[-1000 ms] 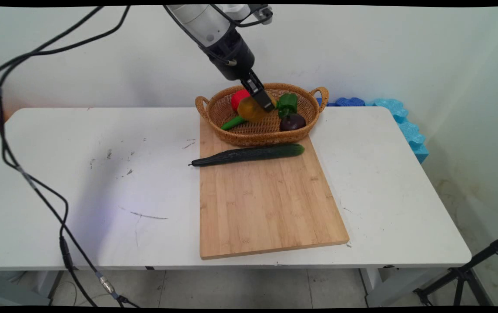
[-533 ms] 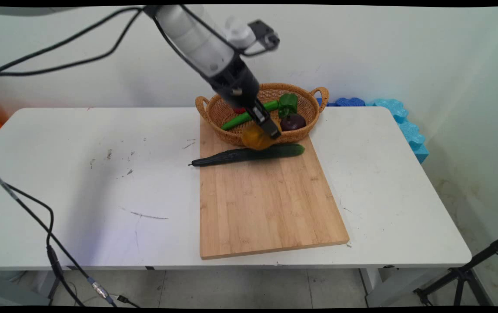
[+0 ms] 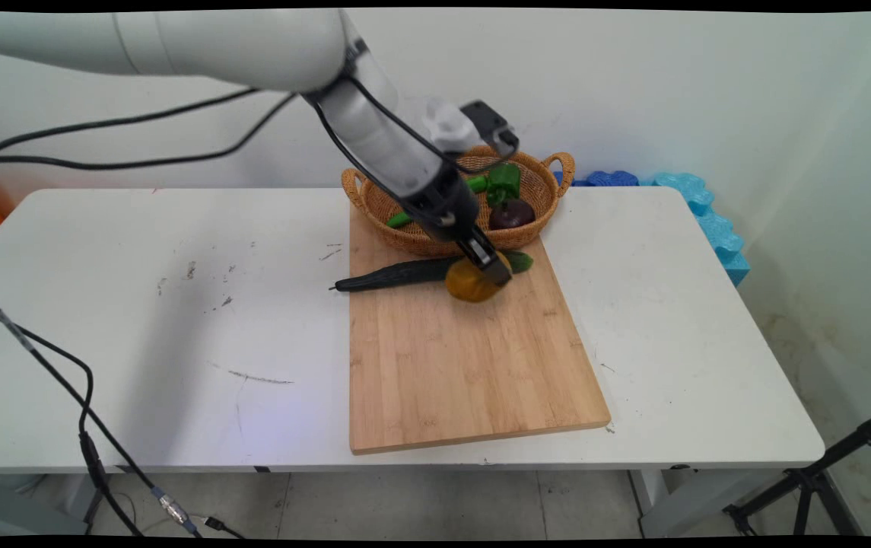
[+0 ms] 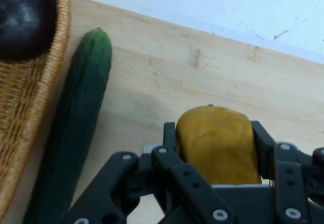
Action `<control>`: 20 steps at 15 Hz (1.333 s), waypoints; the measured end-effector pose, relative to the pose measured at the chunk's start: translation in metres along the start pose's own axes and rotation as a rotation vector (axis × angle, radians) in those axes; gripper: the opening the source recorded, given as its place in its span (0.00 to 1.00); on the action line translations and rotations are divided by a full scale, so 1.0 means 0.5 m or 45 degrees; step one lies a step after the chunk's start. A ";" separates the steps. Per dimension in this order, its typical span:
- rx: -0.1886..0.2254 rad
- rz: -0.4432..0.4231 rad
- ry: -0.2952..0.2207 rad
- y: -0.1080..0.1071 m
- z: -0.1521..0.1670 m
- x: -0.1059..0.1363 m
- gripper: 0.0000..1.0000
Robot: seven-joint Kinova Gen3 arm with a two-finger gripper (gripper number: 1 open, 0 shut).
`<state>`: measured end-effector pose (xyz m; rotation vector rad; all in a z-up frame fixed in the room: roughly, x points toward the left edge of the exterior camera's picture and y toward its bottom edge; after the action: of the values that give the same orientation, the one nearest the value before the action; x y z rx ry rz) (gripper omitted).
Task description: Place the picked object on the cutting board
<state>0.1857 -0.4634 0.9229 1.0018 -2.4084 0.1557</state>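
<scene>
My gripper [image 3: 490, 268] [image 4: 215, 133] is shut on a yellow-orange potato-like vegetable [image 3: 472, 283] [image 4: 215, 143]. It holds the vegetable just above the far part of the wooden cutting board [image 3: 465, 358] [image 4: 202, 72]. A long dark green cucumber [image 3: 405, 272] [image 4: 78, 127] lies across the board's far end, right behind the held vegetable. Behind that stands a wicker basket [image 3: 412, 242] [image 4: 25, 102] holding a dark purple onion [image 3: 511, 215] [image 4: 23, 19], a green pepper [image 3: 505, 180] and a thin green vegetable [image 3: 398, 220].
Black cables [image 3: 85, 396] hang from the arm over the table's left side. Blue foam pieces [image 3: 701, 213] lie behind the table's right far corner. A black tripod leg [image 3: 823, 472] stands at the lower right, off the white table [image 3: 176, 320].
The arm has carried the yellow vegetable out of the basket, down and toward the near side, over the cucumber to the board. The gripper has stayed shut on it.
</scene>
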 end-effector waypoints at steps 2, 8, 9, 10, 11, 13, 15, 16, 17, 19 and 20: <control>-0.001 -0.002 -0.001 0.009 0.037 0.000 0.00; -0.002 0.002 -0.008 0.027 0.119 -0.002 0.00; -0.002 0.003 -0.008 0.030 0.128 -0.002 0.00; -0.003 0.005 -0.009 0.032 0.138 -0.002 0.00; -0.003 0.006 -0.010 0.033 0.144 -0.002 0.00; -0.003 0.010 -0.010 0.036 0.158 -0.002 0.00; -0.002 0.013 -0.011 0.038 0.169 -0.003 0.00; -0.001 0.014 -0.011 0.038 0.174 -0.003 0.00; 0.000 0.015 -0.010 0.039 0.178 -0.003 0.00; 0.006 0.024 -0.007 0.038 0.184 -0.001 1.00; 0.006 0.029 -0.004 0.038 0.186 0.001 1.00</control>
<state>0.1332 -0.4773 0.8451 0.9776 -2.4244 0.1682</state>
